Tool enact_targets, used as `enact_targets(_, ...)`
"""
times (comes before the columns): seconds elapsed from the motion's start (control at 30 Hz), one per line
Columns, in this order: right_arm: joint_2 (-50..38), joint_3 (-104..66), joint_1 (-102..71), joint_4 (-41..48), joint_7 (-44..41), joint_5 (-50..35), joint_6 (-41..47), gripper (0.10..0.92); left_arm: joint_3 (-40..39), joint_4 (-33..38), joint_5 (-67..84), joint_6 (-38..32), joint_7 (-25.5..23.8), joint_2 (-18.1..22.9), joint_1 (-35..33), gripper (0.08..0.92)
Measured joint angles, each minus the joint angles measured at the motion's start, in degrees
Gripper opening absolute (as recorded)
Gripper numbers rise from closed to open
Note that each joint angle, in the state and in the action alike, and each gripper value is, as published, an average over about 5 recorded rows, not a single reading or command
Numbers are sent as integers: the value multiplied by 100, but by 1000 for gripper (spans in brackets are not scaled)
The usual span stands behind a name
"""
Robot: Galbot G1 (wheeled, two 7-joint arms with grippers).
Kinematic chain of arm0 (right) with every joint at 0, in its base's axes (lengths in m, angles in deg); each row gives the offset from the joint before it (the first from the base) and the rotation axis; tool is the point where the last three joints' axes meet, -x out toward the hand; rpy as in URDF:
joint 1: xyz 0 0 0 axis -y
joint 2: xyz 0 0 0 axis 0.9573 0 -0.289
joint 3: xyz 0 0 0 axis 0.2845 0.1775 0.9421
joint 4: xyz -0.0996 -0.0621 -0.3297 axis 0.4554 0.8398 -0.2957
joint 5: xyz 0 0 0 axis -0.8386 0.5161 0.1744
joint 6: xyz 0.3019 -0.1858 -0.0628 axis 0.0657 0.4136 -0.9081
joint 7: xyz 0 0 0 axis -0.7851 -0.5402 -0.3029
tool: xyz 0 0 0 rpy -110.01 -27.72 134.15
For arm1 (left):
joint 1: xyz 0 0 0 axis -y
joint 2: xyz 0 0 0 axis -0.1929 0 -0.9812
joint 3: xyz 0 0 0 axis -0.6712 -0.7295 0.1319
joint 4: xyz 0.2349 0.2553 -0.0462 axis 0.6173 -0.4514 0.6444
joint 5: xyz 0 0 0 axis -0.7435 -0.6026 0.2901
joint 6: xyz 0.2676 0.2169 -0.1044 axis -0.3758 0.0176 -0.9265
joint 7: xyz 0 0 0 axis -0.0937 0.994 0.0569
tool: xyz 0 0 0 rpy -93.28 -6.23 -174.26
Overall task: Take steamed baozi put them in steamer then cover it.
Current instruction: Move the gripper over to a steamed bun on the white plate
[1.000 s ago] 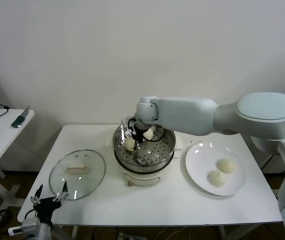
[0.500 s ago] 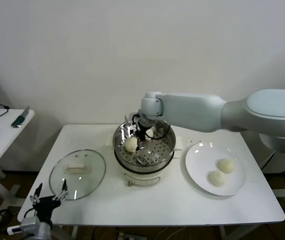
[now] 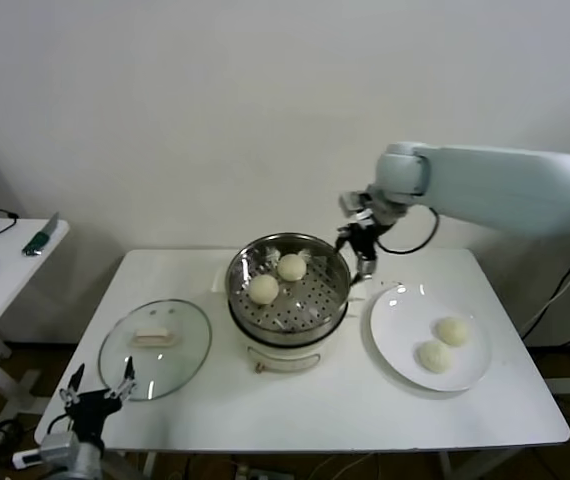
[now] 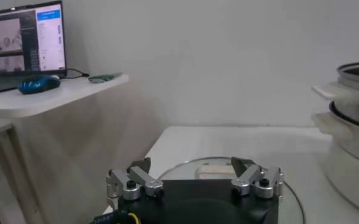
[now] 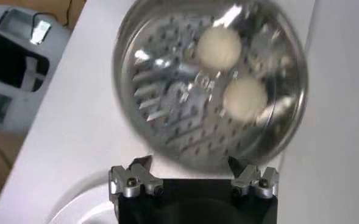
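Steel steamer with two baozi bears no legible writing.

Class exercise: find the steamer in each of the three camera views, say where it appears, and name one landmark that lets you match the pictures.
Head view: the steamer sits mid-table, between the cover and the plate.
Left wrist view: only its rim and side show at the picture's edge.
Right wrist view: seen from above, beyond the open right gripper.
Shared landmark: the white table beneath it.

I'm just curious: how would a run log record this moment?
steamer: two baozi | plate: two | right gripper: open, empty | left gripper: parked | cover: off
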Motion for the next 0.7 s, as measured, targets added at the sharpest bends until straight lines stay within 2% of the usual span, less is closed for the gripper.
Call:
enact_targets(0.33,-1193,313,-157,-345,-54,564,-22,823,23,0,9,0,-1,47,-18,823)
enact_targets(0.7,-1599,160,-881,-200,82,1310,85,823,24,-49,20,-30,-1,65,-51,823)
